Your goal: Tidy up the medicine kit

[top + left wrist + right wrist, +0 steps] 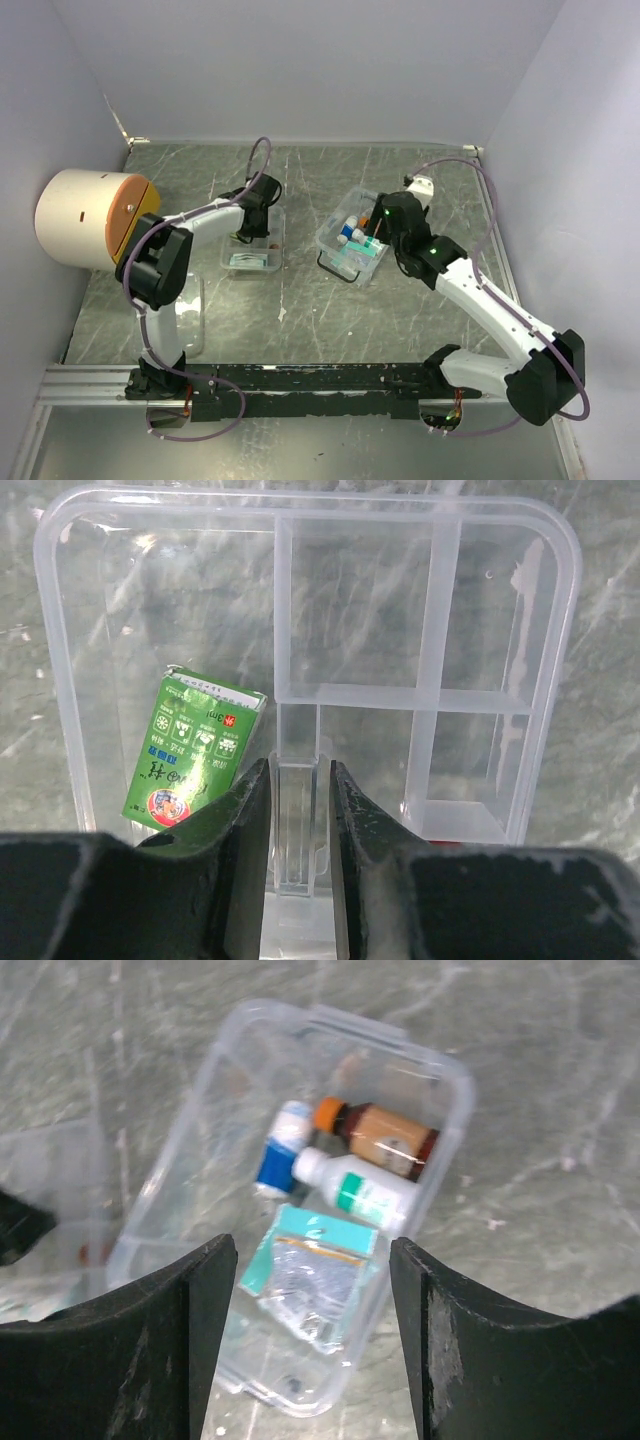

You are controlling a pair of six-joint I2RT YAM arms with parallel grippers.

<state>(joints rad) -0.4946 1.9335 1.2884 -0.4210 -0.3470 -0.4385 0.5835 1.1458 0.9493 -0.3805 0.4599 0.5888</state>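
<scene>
Hanging part open above the bin (pixel 462 1110), the right tool (pixel 310 1260) may knock the bottles (pixel 355 1188) at twelve o'clock while pinching the flat packet (pixel 310 1278).

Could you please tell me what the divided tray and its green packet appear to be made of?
The divided tray looks like clear glossy plastic: the marbled table shows through it. The green packet seems printed cardboard, with creased folded edges.

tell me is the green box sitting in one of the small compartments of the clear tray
No, the green box lies in the large left compartment of the clear tray.
</scene>
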